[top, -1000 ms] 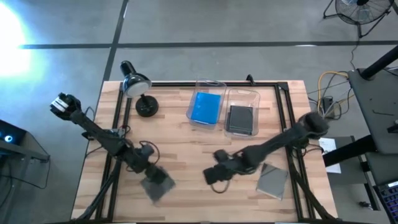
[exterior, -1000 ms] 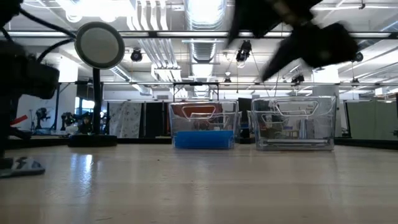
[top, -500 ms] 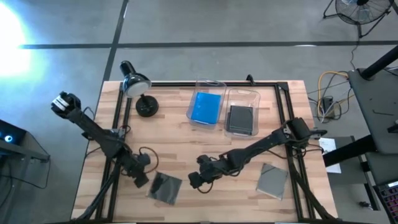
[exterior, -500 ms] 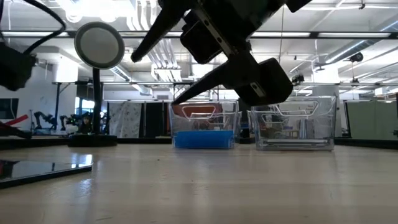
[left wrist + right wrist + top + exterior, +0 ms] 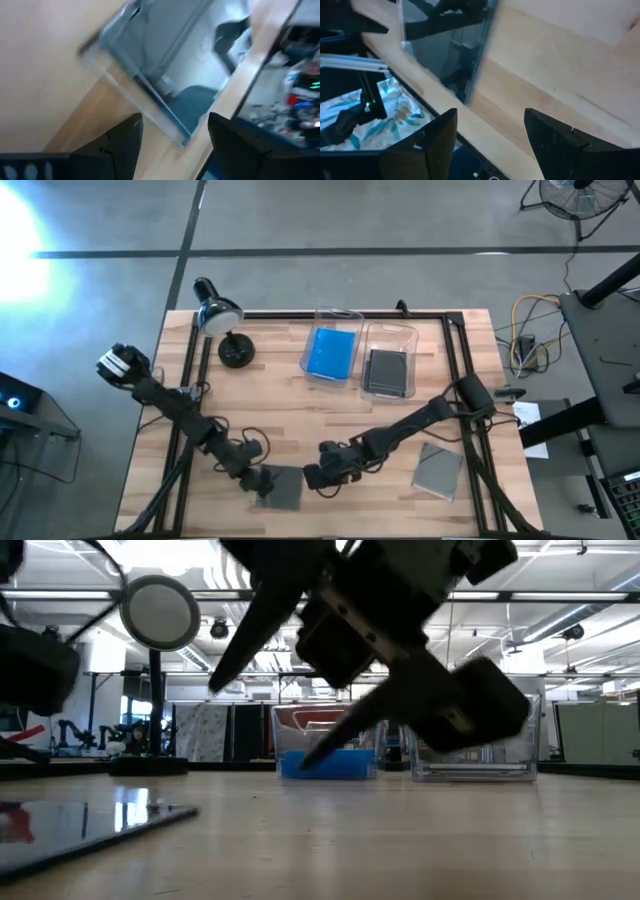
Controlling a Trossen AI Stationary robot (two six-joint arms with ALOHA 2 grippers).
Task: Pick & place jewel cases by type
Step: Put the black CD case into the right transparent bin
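Observation:
A dark grey jewel case lies flat near the table's near edge, between my two grippers. My left gripper is open at its left edge; in the left wrist view a corner of the case sits between the open fingers. My right gripper is open just right of the case, facing it. A second grey case lies flat to the right. One clear bin holds a blue case, the other a grey case. My left gripper has its open fingers on either side of the grey case's left corner, slanting down to the table, coming from the left. Whether a finger touches the case, I cannot tell. The case lies flat on the wood.
A desk lamp stands at the far left corner. The two clear bins sit side by side at the far edge. Black rails run along the table's sides. Bare wood lies in the middle, between the bins and the grippers.
My left gripper let the grey case down onto the table, drew back left, then moved right and toward the near edge, up to the case. The case slid right and turned a little. My right gripper moved left toward the case and lower.

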